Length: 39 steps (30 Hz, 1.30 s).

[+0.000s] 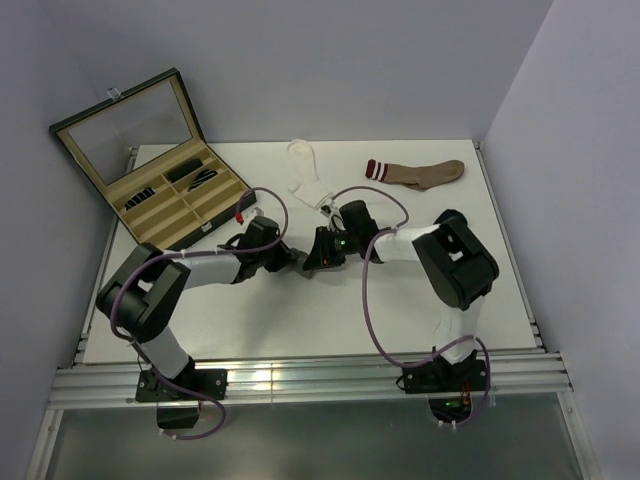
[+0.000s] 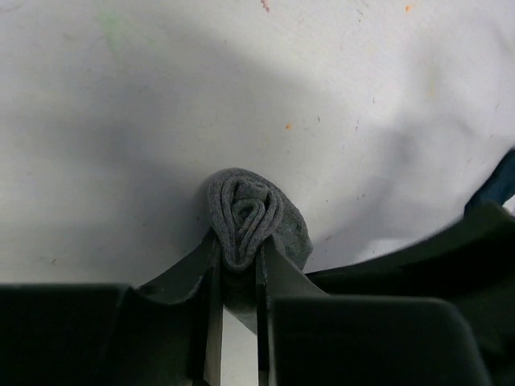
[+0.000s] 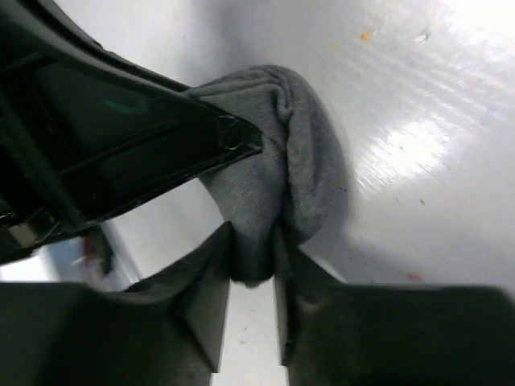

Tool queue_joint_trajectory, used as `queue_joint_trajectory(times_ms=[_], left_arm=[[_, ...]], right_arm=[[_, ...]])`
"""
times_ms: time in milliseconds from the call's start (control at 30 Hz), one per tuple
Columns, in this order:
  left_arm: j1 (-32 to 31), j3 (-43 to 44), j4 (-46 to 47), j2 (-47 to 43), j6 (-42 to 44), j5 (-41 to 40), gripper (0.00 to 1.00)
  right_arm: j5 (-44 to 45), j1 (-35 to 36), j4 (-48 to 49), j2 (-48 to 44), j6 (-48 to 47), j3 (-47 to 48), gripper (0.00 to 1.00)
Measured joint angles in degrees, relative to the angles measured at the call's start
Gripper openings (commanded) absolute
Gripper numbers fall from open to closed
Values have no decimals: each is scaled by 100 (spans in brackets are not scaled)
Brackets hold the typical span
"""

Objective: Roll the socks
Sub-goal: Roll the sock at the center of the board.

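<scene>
At the table's left an open display case is seen. Near the middle, the left gripper is clamped on the lower edge of the grey sock roll, which rests on the table. From the opposite side the right gripper is pinched on the same roll. The roll is judged light, soft and springy, so it is best gripped across all its coils, lest it unwind. Further back, a white sock and a brown sock lie flat, unrolled.
</scene>
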Motion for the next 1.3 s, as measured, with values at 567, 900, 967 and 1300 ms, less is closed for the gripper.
queue_joint_trajectory(times_ms=[567, 900, 967, 1300], left_arm=[[-11, 1019, -1438, 317, 636, 114, 0], [-9, 1139, -1644, 354, 824, 184, 0], [-9, 1161, -1663, 365, 848, 188, 0], [13, 1185, -1668, 389, 894, 273, 13]], right_arm=[[4177, 2026, 87, -1926, -2597, -848, 53], [4822, 2256, 424, -1123, -3187, -833, 53], [4833, 2260, 452, -970, -3248, -789, 54], [4835, 2284, 389, -680, -3346, -579, 13]])
